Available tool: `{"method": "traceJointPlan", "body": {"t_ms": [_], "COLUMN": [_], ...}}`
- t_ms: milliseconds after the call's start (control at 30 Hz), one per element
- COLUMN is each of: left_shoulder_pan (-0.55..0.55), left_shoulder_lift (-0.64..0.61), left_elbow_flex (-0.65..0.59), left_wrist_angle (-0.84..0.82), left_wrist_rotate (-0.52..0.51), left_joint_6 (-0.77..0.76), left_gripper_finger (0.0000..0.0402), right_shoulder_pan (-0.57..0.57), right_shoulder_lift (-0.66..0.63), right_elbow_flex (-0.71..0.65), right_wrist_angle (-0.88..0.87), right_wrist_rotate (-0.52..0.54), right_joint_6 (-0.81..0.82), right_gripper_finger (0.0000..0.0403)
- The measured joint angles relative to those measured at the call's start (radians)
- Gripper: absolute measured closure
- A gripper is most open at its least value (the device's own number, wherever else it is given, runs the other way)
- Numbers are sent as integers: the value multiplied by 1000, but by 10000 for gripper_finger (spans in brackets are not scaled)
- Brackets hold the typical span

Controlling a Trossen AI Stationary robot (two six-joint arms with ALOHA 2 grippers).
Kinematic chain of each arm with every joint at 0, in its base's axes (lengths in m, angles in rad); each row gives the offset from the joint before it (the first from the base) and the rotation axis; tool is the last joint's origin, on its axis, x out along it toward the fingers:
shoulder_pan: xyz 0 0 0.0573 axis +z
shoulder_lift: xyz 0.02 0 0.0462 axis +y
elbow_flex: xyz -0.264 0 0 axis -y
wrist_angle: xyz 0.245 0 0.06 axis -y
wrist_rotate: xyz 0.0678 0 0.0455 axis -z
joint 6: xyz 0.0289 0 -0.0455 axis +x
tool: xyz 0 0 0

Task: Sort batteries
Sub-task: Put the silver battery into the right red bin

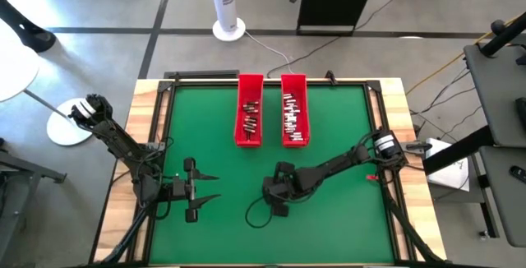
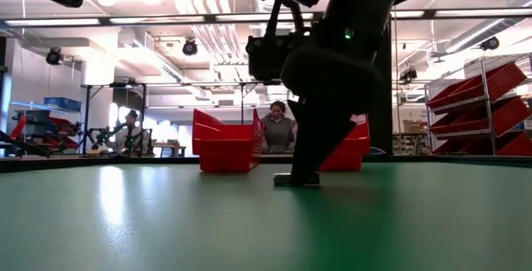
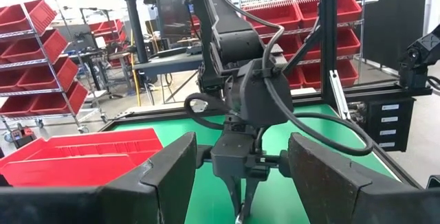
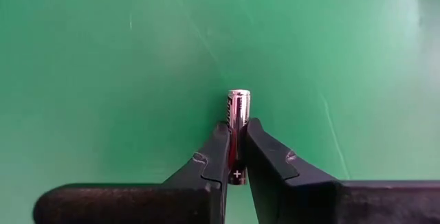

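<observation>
A: On the green mat near the front middle, your right gripper [image 4: 236,157] has its fingers pinched on one battery [image 4: 238,124], which lies flat on the mat.

B: How will it handle?

A: My guess: a stiff, smooth metal cylinder, light, and apt to roll or slide out of a weak pinch. You're holding it near the plus end, with about a third of its length sticking out ahead. A hold nearer the middle would likely twist less.

B: And the left gripper [image 1: 205,187]?

A: It waits to the left, apart from the right one, fingers partly open, holding nothing.

B: Counts?

A: One battery in your grip. Two red trays stand side by side at the far edge of the mat: the left tray [image 1: 250,140] and the right tray [image 1: 293,141]. Both hold more batteries, the right one seemingly more, but they're too small to count. Two people show in the room beyond.
</observation>
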Motion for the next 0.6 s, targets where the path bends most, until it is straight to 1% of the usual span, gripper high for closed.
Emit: {"method": "traceJointPlan", "body": {"t_ms": [200, 267, 433, 600], "left_shoulder_pan": [0, 0, 0, 0], "left_shoulder_lift": [0, 0, 0, 0], "left_elbow_flex": [0, 0, 0, 0], "left_wrist_angle": [0, -1, -26, -34], "left_wrist_rotate": [0, -2, -50, -51], "left_joint_6": [-4, -6, -12, -23], "left_gripper_finger": [193, 193, 193, 193], "right_shoulder_pan": [-10, -9, -8, -15], "right_shoulder_lift": [-5, -5, -5, -5], "right_elbow_flex": [7, 15, 31, 31], "right_wrist_angle": [-86, -140, -233, -255], "right_wrist_rotate": [-67, -72, -85, -98], "right_joint_6": [0, 0, -16, -34], "right_gripper_finger": [372, 372, 372, 372]}}
